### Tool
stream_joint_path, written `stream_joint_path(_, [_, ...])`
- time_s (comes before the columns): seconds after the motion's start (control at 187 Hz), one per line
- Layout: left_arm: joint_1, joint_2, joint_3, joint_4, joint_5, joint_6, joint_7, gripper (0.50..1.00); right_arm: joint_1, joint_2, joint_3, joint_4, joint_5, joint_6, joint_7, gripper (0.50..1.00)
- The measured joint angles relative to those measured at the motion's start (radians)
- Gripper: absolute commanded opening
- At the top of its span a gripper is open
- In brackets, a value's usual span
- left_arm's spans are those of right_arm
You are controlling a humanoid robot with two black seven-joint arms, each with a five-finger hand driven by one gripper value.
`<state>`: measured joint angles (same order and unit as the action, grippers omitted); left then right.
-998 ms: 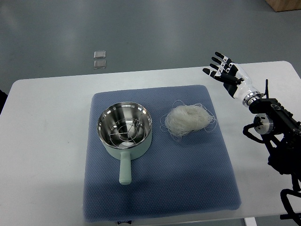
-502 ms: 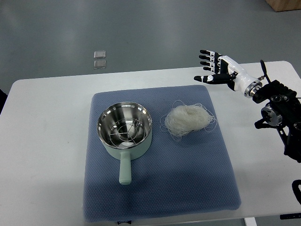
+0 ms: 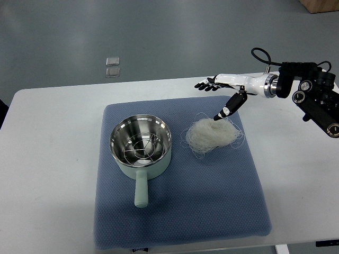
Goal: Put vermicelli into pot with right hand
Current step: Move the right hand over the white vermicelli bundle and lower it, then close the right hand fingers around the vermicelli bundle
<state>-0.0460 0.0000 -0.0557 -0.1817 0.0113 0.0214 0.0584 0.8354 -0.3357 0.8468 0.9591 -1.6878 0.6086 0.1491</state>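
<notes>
here the vermicelli [image 3: 212, 134] lies just under the open, empty right robot hand [image 3: 225, 90], thumb nearly touching it.

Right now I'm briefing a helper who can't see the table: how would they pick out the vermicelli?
On the white table lies a blue mat. The vermicelli sits on its right half, beside the green pot: a loose, pale, tangled nest, the only soft, stringy thing there.
</notes>
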Motion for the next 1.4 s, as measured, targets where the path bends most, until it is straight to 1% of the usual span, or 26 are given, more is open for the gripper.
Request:
stream_joint_path(0.224, [0.0,0.0,-0.002,-0.001,0.0,0.0,0.0,1.0,0.003,0.017,-0.049,0.021,-0.113,0.002,-0.002,0.924])
stream_joint_path(0.748, [0.0,0.0,-0.003,0.008,-0.001,0.0,0.0,1.0,-0.008,0.023,-0.138,0.05,-0.18,0.002,-0.005,0.924])
stream_joint_path(0.865, [0.0,0.0,-0.003,0.008,-0.001,0.0,0.0,1.0,-0.012,0.022,-0.155,0.05,-0.214,0.002,-0.005,0.919])
stream_joint_path(0.966, [-0.001,0.0,-0.003,0.009,-0.001,0.0,0.0,1.0,-0.014,0.021,-0.17,0.05,-0.232,0.002,-0.006,0.901])
stream_joint_path(1.031, [-0.001,0.0,-0.003,0.01,-0.001,0.0,0.0,1.0,-0.014,0.019,-0.182,0.05,-0.247,0.002,-0.006,0.862])
stream_joint_path(1.047, [-0.001,0.0,-0.003,0.01,-0.001,0.0,0.0,1.0,-0.014,0.019,-0.185,0.049,-0.25,0.002,-0.006,0.836])
stream_joint_path(1.063, [-0.001,0.0,-0.003,0.01,-0.001,0.0,0.0,1.0,-0.014,0.019,-0.188,0.048,-0.255,0.002,-0.006,0.825])
stream_joint_path(1.089, [-0.001,0.0,-0.003,0.01,-0.001,0.0,0.0,1.0,-0.015,0.019,-0.19,0.047,-0.26,0.002,-0.006,0.789])
stream_joint_path(1.095, [-0.001,0.0,-0.003,0.01,-0.001,0.0,0.0,1.0,-0.015,0.019,-0.191,0.047,-0.261,0.002,-0.006,0.789])
stream_joint_path(1.1, [-0.001,0.0,-0.003,0.01,-0.001,0.0,0.0,1.0,-0.015,0.019,-0.191,0.046,-0.262,0.002,-0.006,0.77])
stream_joint_path(1.105, [-0.001,0.0,-0.003,0.01,-0.001,0.0,0.0,1.0,-0.015,0.019,-0.192,0.046,-0.262,0.002,-0.006,0.77])
stream_joint_path(1.111, [-0.001,0.0,-0.003,0.01,-0.001,0.0,0.0,1.0,-0.015,0.019,-0.192,0.046,-0.263,0.002,-0.007,0.748])
stream_joint_path(1.116, [-0.001,0.0,-0.003,0.01,-0.001,0.0,0.0,1.0,-0.015,0.019,-0.192,0.046,-0.264,0.002,-0.007,0.748])
stream_joint_path(1.121, [-0.001,0.0,-0.003,0.01,-0.001,0.0,0.0,1.0,-0.016,0.019,-0.192,0.046,-0.265,0.002,-0.007,0.717])
stream_joint_path(1.127, [-0.001,0.0,-0.003,0.01,-0.001,0.0,0.0,1.0,-0.016,0.019,-0.193,0.046,-0.265,0.002,-0.007,0.717])
stream_joint_path(1.132, [-0.001,0.0,-0.003,0.01,-0.001,0.0,0.0,1.0,-0.016,0.019,-0.193,0.046,-0.266,0.002,-0.007,0.683])
stream_joint_path(1.137, [-0.001,0.0,-0.003,0.01,-0.001,0.0,0.0,1.0,-0.016,0.019,-0.193,0.046,-0.266,0.002,-0.007,0.682])
stream_joint_path(1.143, [-0.001,0.0,-0.003,0.01,-0.001,0.0,0.0,1.0,-0.016,0.02,-0.193,0.045,-0.267,0.002,-0.007,0.646])
stream_joint_path(1.148, [-0.001,0.0,-0.003,0.01,-0.001,0.0,0.0,1.0,-0.016,0.02,-0.193,0.045,-0.267,0.002,-0.007,0.646])
stream_joint_path(1.153, [-0.001,0.0,-0.003,0.01,-0.001,0.0,0.0,1.0,-0.017,0.02,-0.193,0.045,-0.268,0.002,-0.007,0.603])
stream_joint_path(1.164, [-0.001,0.0,-0.003,0.01,-0.001,0.0,0.0,1.0,-0.017,0.021,-0.194,0.045,-0.269,0.002,-0.008,0.603])
stream_joint_path(1.169, [-0.001,0.0,-0.003,0.01,-0.001,0.0,0.0,1.0,-0.017,0.021,-0.194,0.045,-0.269,0.002,-0.008,0.556])
stream_joint_path(1.175, [-0.001,0.0,-0.003,0.01,-0.001,0.0,0.0,1.0,-0.018,0.021,-0.194,0.045,-0.27,0.002,-0.008,0.556])
stream_joint_path(1.18, [-0.001,0.0,-0.003,0.01,-0.001,0.0,0.0,1.0,-0.018,0.021,-0.194,0.045,-0.27,0.002,-0.008,0.507])
stream_joint_path(1.191, [-0.001,0.0,-0.003,0.01,-0.001,0.0,0.0,1.0,-0.018,0.022,-0.194,0.045,-0.271,0.002,-0.009,0.5])
stream_joint_path(1.399, [-0.001,0.0,-0.003,0.011,-0.001,0.0,0.0,1.0,-0.021,0.035,-0.184,0.04,-0.305,0.002,-0.011,0.5])
